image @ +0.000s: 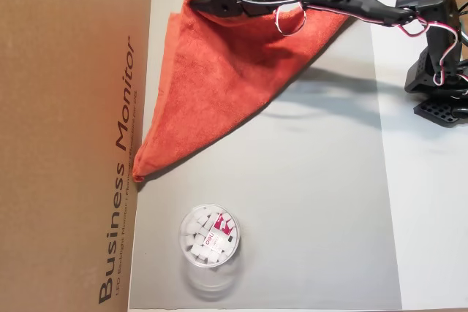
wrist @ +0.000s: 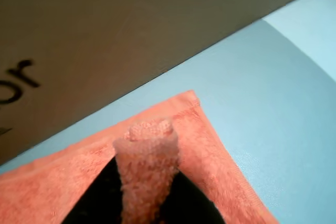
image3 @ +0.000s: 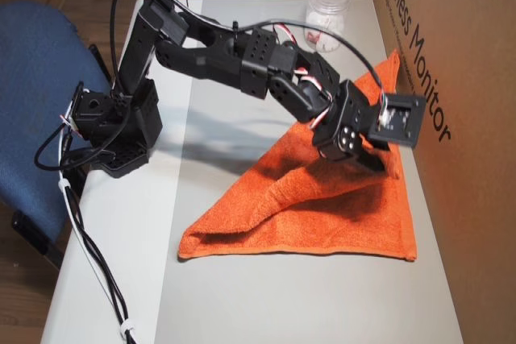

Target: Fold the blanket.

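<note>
A: Orange-red terry is filling the middle of the scene. The blanket [image3: 322, 207] is lying doubled into a triangle on the grey mat [image: 307, 210] of the counter [image3: 105, 279], right beside the cardboard box [image: 66, 137] printed "Business Monitor".

B: What is the tool doing?

A: In an overhead view the tool [image3: 390, 165] is sitting at the blanket's right side, near the box. In the wrist view a rolled strip of the blanket [wrist: 147, 177] is running up between its dark jaws, so it is gripping the cloth, closed tight on that pinch.

B: Anything else lying about?

A: A clear plastic jar [image: 209, 236] of small white pieces is standing on the mat, well apart from the blanket's pointed corner. A blue chair [image3: 40, 102] is standing to the left of the counter, behind the arm's base [image3: 113, 130].
</note>
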Tool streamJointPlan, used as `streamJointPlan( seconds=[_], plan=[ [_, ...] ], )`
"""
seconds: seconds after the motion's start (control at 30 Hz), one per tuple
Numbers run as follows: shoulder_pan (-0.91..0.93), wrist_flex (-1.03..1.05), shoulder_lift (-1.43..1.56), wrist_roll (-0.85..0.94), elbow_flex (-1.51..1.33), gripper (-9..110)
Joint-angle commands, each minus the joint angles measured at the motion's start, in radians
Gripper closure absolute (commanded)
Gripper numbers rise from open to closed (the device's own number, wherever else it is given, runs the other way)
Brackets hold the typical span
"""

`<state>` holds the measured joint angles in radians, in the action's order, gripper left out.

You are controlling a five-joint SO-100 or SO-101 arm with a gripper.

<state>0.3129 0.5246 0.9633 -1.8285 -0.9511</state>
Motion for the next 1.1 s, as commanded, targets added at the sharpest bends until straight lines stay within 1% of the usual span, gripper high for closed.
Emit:
streamJointPlan(
  seconds=[0.0, 0.23, 0.47, 0.67, 1.07],
  plan=[
    [0.011, -0.087, -0.020, -0.051, 0.072, 102],
    [0.012, -0.281, -0.115, -0.114, 0.072, 102],
    [0.040, -0.348, -0.195, -0.129, 0.072, 102],
    [0.072, -0.353, -0.252, -0.316, 0.072, 102],
    [0.071, -0.353, -0.285, -0.532, 0.072, 102]
  ],
)
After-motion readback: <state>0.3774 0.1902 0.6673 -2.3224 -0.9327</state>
